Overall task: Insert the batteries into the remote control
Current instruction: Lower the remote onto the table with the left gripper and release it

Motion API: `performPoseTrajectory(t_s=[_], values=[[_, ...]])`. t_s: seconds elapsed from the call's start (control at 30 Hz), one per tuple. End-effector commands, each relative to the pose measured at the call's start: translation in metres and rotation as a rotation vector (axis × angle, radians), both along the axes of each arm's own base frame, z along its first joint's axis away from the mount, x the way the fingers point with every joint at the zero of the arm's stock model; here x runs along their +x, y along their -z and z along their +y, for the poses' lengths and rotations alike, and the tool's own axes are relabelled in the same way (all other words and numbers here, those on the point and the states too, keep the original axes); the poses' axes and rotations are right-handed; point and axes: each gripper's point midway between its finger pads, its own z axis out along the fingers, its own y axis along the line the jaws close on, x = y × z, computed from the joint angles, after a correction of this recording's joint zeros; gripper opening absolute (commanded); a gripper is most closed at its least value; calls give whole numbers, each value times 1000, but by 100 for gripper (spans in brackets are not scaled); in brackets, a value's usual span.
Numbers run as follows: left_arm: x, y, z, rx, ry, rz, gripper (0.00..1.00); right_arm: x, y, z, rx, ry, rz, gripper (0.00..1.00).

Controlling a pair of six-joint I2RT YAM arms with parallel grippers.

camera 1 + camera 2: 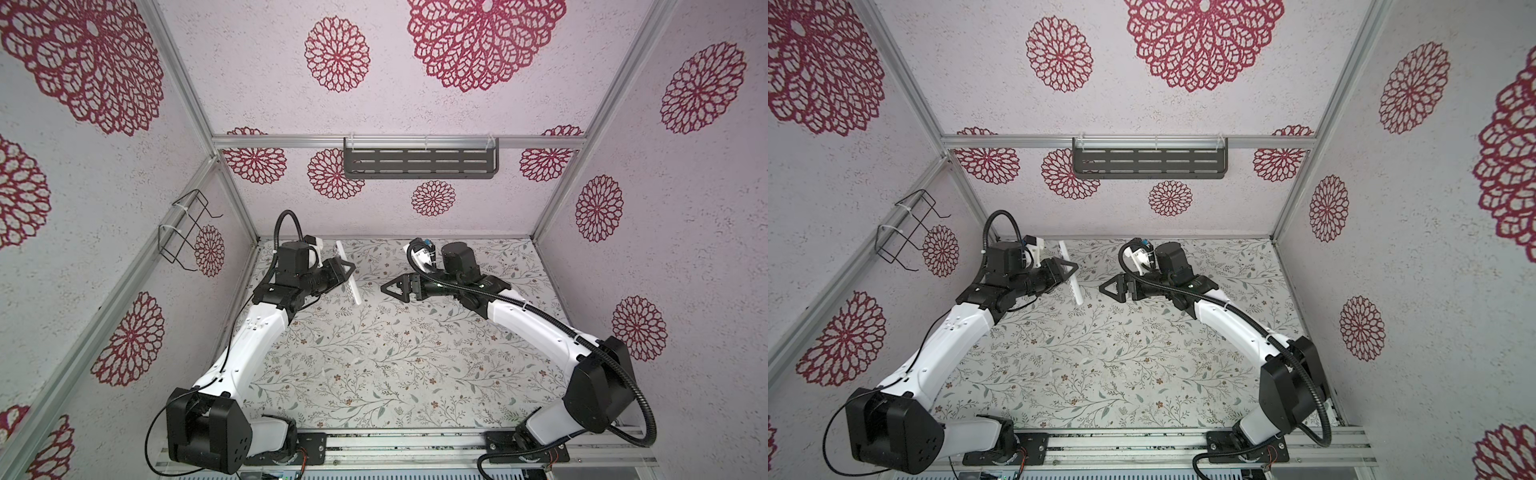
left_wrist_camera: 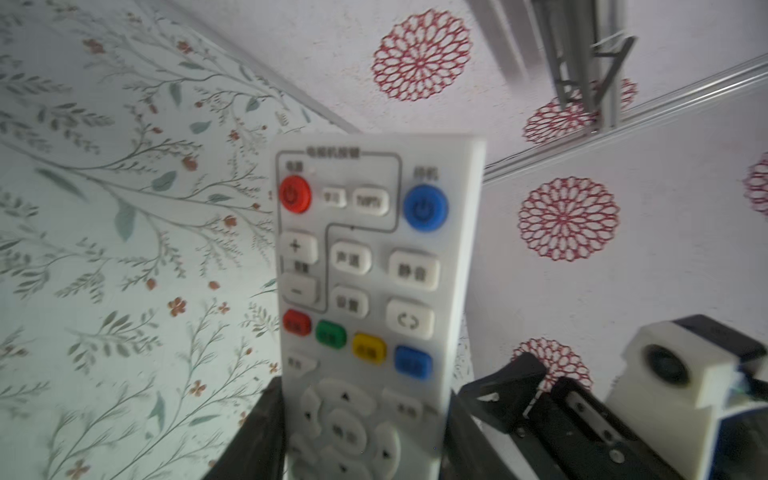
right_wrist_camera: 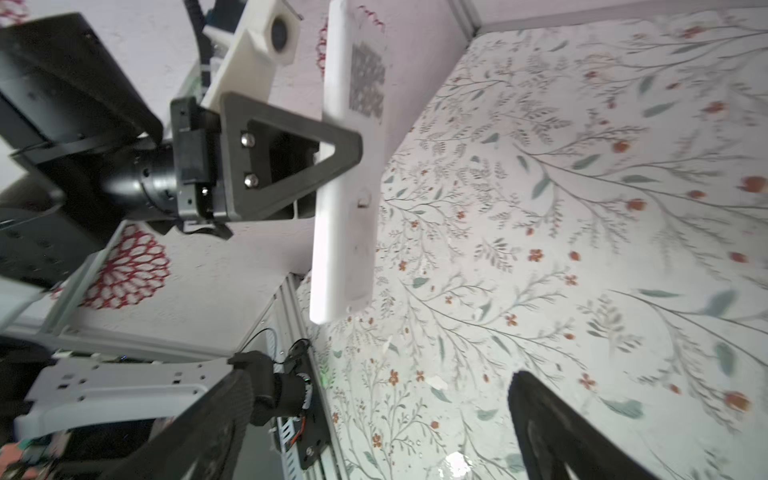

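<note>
Holding the remote control (image 1: 353,291) by its middle, the left gripper (image 1: 347,270) is clamped on its two long sides, up over the table (image 1: 374,365) toward the far side, a little left of the middle. The remote is tilted. Its front, with red, green, yellow and blue buttons (image 2: 330,336), faces left, and its plain white back faces right. Near it, toward the middle of the table, the right gripper (image 1: 388,288) points at that back, spread far apart and holding nothing.
</note>
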Motion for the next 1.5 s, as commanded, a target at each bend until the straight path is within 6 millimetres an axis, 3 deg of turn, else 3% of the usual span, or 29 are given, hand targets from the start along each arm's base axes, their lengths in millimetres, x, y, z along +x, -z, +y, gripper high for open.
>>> performPoseTrajectory(t_s=[0.0, 0.2, 0.4, 0.63, 0.7, 0.83, 0.93, 1.1, 1.27, 1.4, 1.43, 1.47], values=[[-13, 54, 13, 211, -32, 176, 4, 8, 15, -34, -230, 90, -83, 99], [-22, 99, -8, 462, 41, 346, 3, 21, 20, -60, -317, 234, -134, 99], [-23, 150, -34, 527, 92, 454, 4, 22, 32, -76, -340, 317, -123, 99], [-29, 189, -59, 591, 151, 537, 6, 20, 34, -87, -351, 350, -127, 99], [-33, 204, -61, 620, 155, 575, 9, 19, 35, -89, -347, 352, -127, 99], [-39, 215, -65, 638, 150, 599, 16, 19, 28, -93, -330, 353, -157, 99], [-47, 224, -69, 642, 137, 617, 28, 19, 20, -99, -305, 364, -180, 99], [-51, 228, -74, 621, 93, 615, 53, 21, 9, -111, -283, 397, -200, 99], [-47, 217, -82, 623, 61, 576, 77, 23, -23, -122, -241, 452, -261, 99], [-50, 201, -80, 640, 51, 550, 95, 21, -32, -138, -262, 514, -285, 99], [-48, 182, -79, 625, 46, 507, 100, 19, -34, -144, -271, 540, -292, 99], [-48, 172, -76, 627, 45, 481, 98, 18, -33, -151, -279, 566, -296, 99]])
